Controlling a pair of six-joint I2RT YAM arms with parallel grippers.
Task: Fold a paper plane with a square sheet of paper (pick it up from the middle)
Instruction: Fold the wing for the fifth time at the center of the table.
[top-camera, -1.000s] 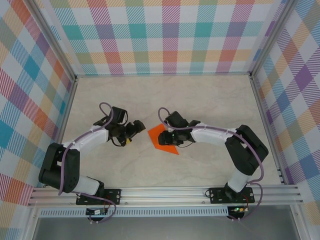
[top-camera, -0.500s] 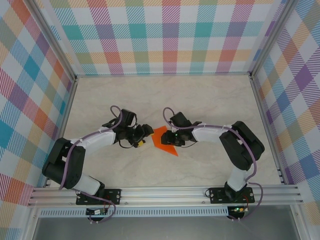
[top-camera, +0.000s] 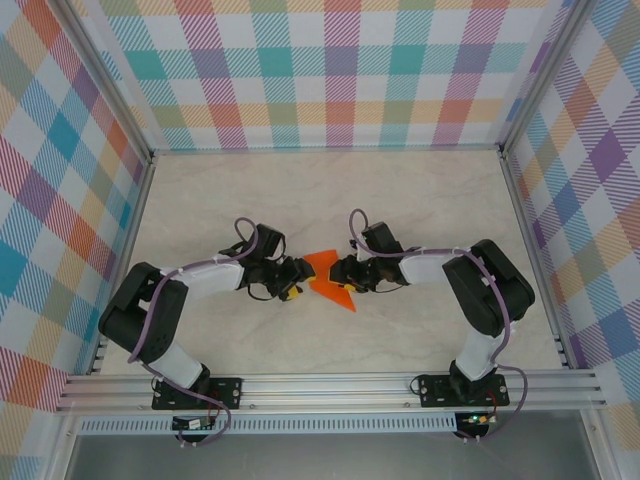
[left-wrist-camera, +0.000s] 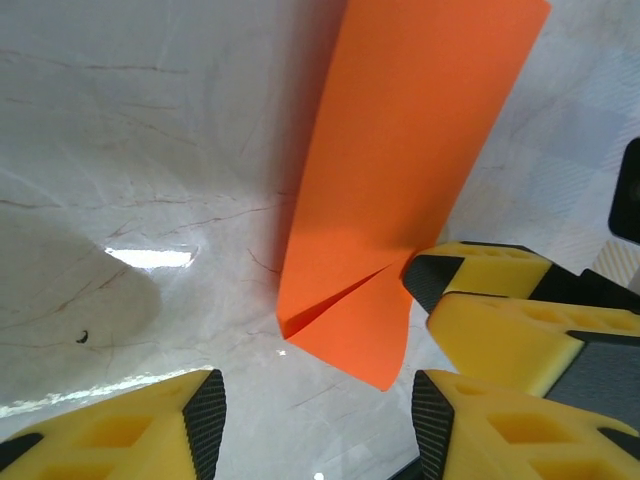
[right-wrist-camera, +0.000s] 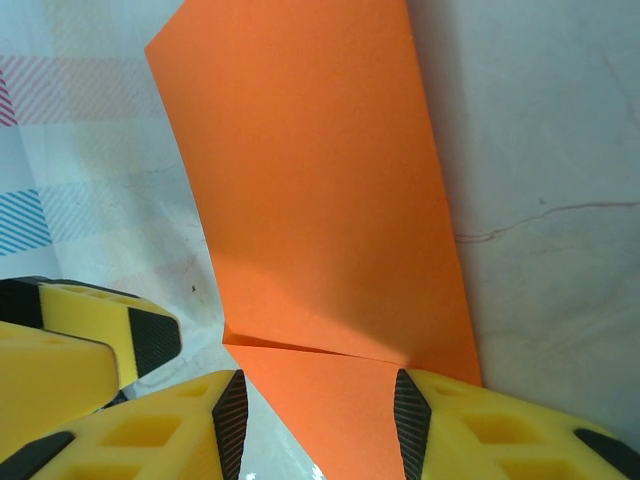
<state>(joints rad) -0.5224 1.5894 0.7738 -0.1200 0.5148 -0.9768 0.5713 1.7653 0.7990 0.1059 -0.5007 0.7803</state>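
Moved right since a second ago and now just beside the paper (top-camera: 326, 270): left gripper (top-camera: 296, 281), reaching in from the left half of the worktop (top-camera: 420, 200). Spread wide, left fingers (left-wrist-camera: 205, 425) well apart, the paper's lower corner poised near the gap between them and, as far as can be seen, touching neither. Changed too: paper, narrower from above than before, around the middle of the worktop, about midway between its left and right edges. Part open around the paper's folded end: right gripper (top-camera: 346, 276), coming in from the right half, right fingers (right-wrist-camera: 412, 415) on either side of the sheet with a crease (right-wrist-camera: 310, 350) running across between them. Raised off the worktop, to judge by the dark shadow along the paper's edge. Tip to tip across the paper, close together but apart.
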